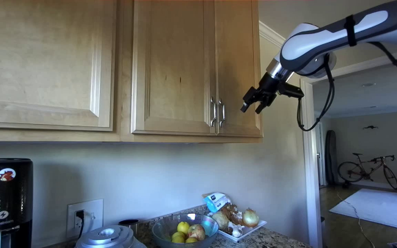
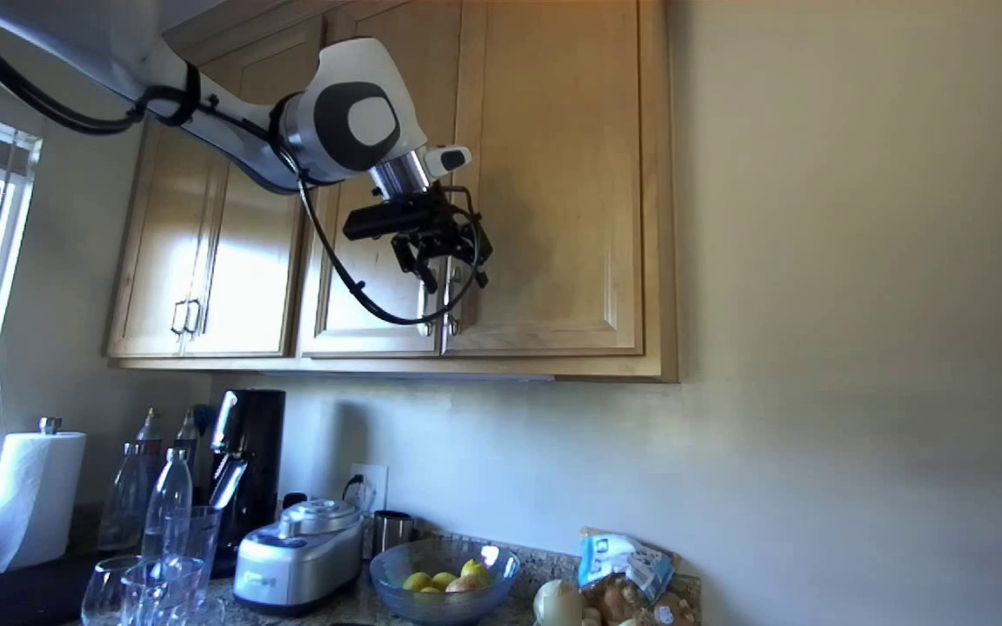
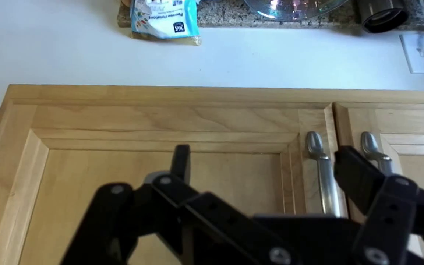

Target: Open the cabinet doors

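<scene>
Presumably to straddle a silver handle [image 3: 326, 182], the claw [image 1: 252, 108] hangs spread wide and empty, with both cabinet doors [image 1: 177, 69] closed ahead of it.

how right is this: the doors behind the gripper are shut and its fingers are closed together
Not quite: the gripper is open, its fingers spread apart in the wrist view. The doors behind it are shut, as you say.

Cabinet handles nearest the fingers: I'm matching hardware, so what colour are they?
The handles are shiny silver, clearest in the wrist view.
</scene>
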`<action>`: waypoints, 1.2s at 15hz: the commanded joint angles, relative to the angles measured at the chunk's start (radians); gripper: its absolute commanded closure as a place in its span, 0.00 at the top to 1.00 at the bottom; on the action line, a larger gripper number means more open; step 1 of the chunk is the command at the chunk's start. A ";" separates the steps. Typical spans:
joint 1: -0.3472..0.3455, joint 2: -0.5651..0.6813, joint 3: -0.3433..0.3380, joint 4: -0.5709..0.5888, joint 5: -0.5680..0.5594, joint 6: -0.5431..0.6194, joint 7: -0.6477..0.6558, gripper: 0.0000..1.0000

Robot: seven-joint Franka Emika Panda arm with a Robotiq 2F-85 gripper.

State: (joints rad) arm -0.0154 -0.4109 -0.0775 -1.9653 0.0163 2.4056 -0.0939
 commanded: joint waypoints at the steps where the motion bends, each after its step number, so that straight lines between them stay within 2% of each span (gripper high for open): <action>1: 0.009 0.068 0.010 0.068 0.044 -0.022 0.044 1.00; 6: 0.010 0.111 0.040 0.117 0.063 -0.014 0.075 1.00; 9: -0.005 0.137 0.057 0.151 0.024 0.013 0.098 1.00; 12: -0.010 0.159 0.059 0.180 0.014 0.016 0.110 1.00; 14: -0.008 0.176 0.057 0.192 0.019 0.016 0.107 0.96; 18: -0.002 0.205 0.058 0.212 0.028 0.020 0.101 0.98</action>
State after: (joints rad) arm -0.0156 -0.2301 -0.0238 -1.7786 0.0525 2.4071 -0.0161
